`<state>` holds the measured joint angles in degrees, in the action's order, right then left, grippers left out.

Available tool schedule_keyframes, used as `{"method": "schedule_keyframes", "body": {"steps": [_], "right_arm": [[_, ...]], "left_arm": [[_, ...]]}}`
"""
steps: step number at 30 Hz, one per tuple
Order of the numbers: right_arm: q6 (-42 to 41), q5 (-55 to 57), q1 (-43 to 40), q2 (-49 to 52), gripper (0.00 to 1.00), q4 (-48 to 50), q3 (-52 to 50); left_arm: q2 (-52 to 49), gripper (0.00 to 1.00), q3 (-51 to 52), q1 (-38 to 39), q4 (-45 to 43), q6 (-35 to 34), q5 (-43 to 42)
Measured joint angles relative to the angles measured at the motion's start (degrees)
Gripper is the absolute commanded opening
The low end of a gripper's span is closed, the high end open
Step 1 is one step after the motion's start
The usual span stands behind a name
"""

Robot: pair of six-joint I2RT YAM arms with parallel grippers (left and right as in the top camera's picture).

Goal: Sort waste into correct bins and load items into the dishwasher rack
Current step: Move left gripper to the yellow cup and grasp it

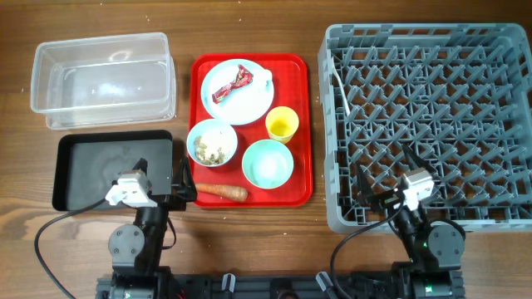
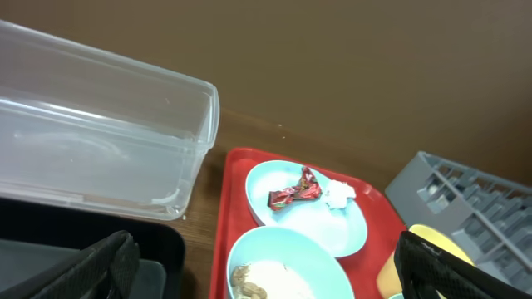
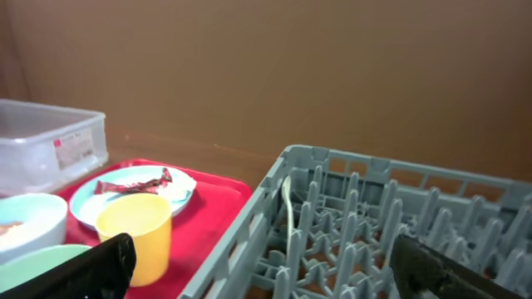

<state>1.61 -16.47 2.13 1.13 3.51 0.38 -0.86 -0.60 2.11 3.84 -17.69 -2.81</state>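
A red tray (image 1: pixel 304 124) holds a pale plate (image 1: pixel 258 101) with a red wrapper (image 1: pixel 230 85) and a white scrap, a bowl with food scraps (image 1: pixel 212 142), an empty teal bowl (image 1: pixel 268 163), a yellow cup (image 1: pixel 282 124) and a carrot (image 1: pixel 221 192). The grey dishwasher rack (image 1: pixel 432 116) stands on the right. My left gripper (image 1: pixel 166 187) is open and empty at the front, left of the carrot. My right gripper (image 1: pixel 391 195) is open and empty over the rack. The left wrist view shows the plate (image 2: pixel 307 218) and scraps bowl (image 2: pixel 283 266). The right wrist view shows the cup (image 3: pixel 135 232) and rack (image 3: pixel 391 224).
A clear plastic bin (image 1: pixel 104 76) stands at the back left. A black bin (image 1: pixel 112 169) sits in front of it, below my left gripper. A thin white stick (image 1: pixel 339 83) lies in the rack near its left wall. The table is brown wood.
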Motion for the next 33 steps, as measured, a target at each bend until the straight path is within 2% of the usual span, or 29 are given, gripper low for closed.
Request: {"method": "schedule_keyframes", "body": {"steps": [4,8,12,15,21,25,28,33], "right_arm": [[-4.4,0.0,0.0,0.4,1.0,-0.6,0.4],[-7.8,-0.7,0.0,4.2,1.0,-0.7,3.0],[-11.0,-3.8,0.0,12.2,1.0,-0.7,7.2],[-12.3,-6.6,0.0,20.4,1.0,-1.4,11.9],[-11.6,-10.1,0.0,41.2,1.0,-15.7,30.0],[-5.6,-9.5,0.0,50.5,1.0,-31.0,42.2],[-1.0,-5.2,0.0,54.5,1.0,-42.9,51.4],[1.6,0.0,-0.1,55.0,1.0,-46.6,54.9]], "left_arm": [[-3.8,1.0,-1.7,0.0,1.8,-4.6,0.0],[-13.2,1.0,-9.8,0.0,7.6,-5.8,0.0],[-20.7,1.0,-17.3,0.0,12.2,-5.9,-0.5],[-28.7,1.0,-25.5,0.0,19.5,-6.1,-1.9],[-39.5,1.0,-39.6,0.0,33.4,-6.3,-3.7],[-42.1,1.0,-44.9,0.0,39.0,-6.3,-4.6],[-42.2,1.0,-46.7,0.0,40.4,-6.3,-7.3],[-42.2,1.0,-46.9,0.0,42.4,-6.3,-9.0]]}}
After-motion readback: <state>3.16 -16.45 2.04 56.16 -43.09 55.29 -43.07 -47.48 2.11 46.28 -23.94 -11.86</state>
